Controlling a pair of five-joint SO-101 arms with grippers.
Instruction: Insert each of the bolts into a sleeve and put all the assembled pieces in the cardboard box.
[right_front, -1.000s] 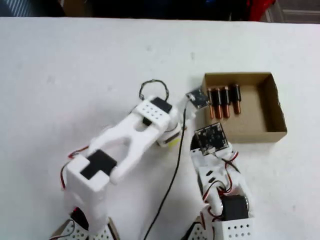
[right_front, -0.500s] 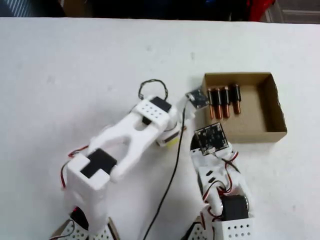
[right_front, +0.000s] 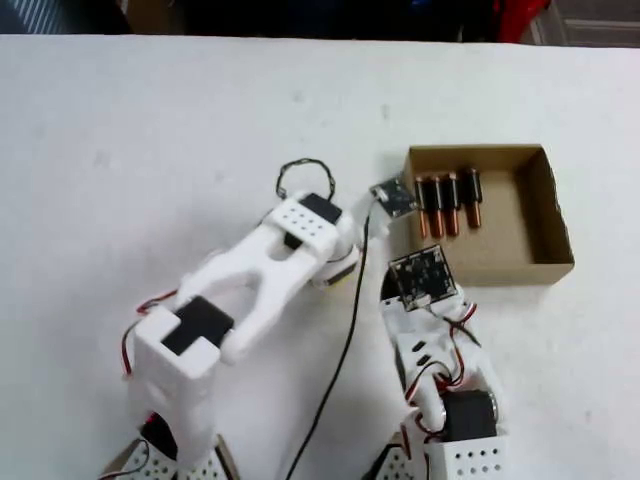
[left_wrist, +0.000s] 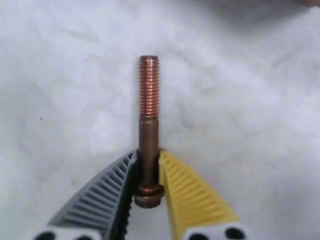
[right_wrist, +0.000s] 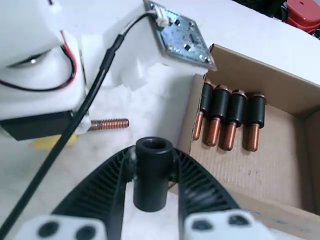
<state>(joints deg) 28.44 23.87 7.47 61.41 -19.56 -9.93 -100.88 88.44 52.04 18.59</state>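
Note:
My left gripper (left_wrist: 146, 177) is shut on a copper bolt (left_wrist: 148, 125), gripping it near the head with the threaded end pointing away over the white table. In the right wrist view that bolt's thread (right_wrist: 109, 123) juts out from the left arm. My right gripper (right_wrist: 152, 175) is shut on a black sleeve (right_wrist: 153, 170), open bore facing up, a short way from the bolt tip. The cardboard box (right_front: 528, 225) holds several assembled pieces (right_front: 448, 203) in a row along its left wall; they appear as the assembled pieces (right_wrist: 229, 117) in the right wrist view too.
The left arm (right_front: 260, 280) stretches diagonally across the table centre, the right arm (right_front: 435, 350) stands just below the box. A black cable (right_front: 340, 370) runs between them. A small circuit board (right_front: 394, 197) sits at the box's left edge.
The left arm's wrist has shifted very slightly; otherwise nothing has visibly moved.

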